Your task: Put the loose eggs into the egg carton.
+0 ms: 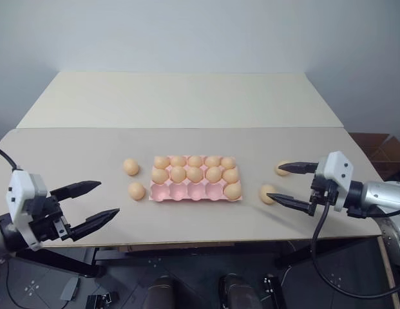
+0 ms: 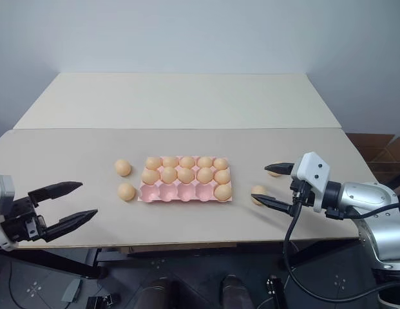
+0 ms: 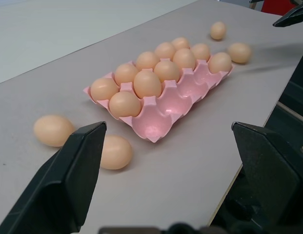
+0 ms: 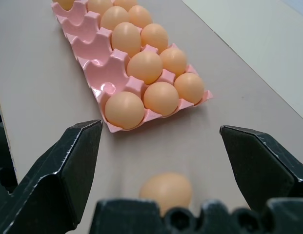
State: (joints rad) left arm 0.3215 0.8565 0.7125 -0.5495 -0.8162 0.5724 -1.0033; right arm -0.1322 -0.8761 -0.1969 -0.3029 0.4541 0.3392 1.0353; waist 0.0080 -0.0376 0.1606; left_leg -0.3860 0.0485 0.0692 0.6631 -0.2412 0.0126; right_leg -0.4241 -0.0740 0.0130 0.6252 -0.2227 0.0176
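Left eye view has the pink egg carton (image 1: 195, 191) lying flat in the middle of the beige worktop (image 1: 187, 103). Its far and middle rows are full of eggs; the near row holds one egg at its right end, with four cups bare. Two loose eggs lie just left of the carton, one farther back (image 1: 131, 167) and one nearer (image 1: 136, 190). Two more lie to its right: a near one (image 1: 268, 194) and a far one (image 1: 283, 168), both beside the right gripper (image 1: 288, 184). That gripper's fingers are spread wide with nothing between them, one finger by each of those eggs. The left gripper (image 1: 102, 201) sits at the worktop's near left edge, fingers equally wide and empty.
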